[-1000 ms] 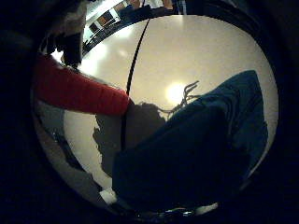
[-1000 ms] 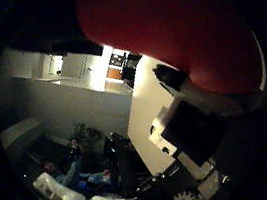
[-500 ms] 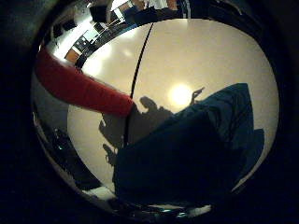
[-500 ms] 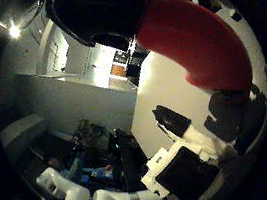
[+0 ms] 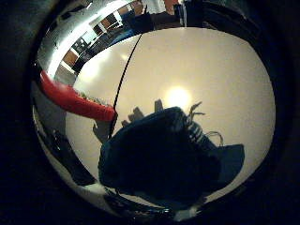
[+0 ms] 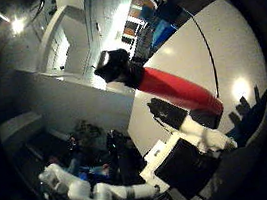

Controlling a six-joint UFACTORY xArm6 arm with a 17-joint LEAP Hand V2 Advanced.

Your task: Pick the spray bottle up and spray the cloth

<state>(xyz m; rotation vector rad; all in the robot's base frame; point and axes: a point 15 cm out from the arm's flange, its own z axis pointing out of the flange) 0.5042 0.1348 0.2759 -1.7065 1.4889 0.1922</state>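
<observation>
Above the bench (image 5: 225, 70), the spray bottle (image 6: 177, 88) and cloth (image 5: 164, 159) look farther off; the hand's (image 6: 201, 145) grip unclear.

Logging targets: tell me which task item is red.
The spray bottle, red with a black head; the cloth on the table is dark blue.

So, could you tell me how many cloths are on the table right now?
1: a dark blue cloth lies crumpled on the white table, beside the red spray bottle. More might be out of view.
</observation>
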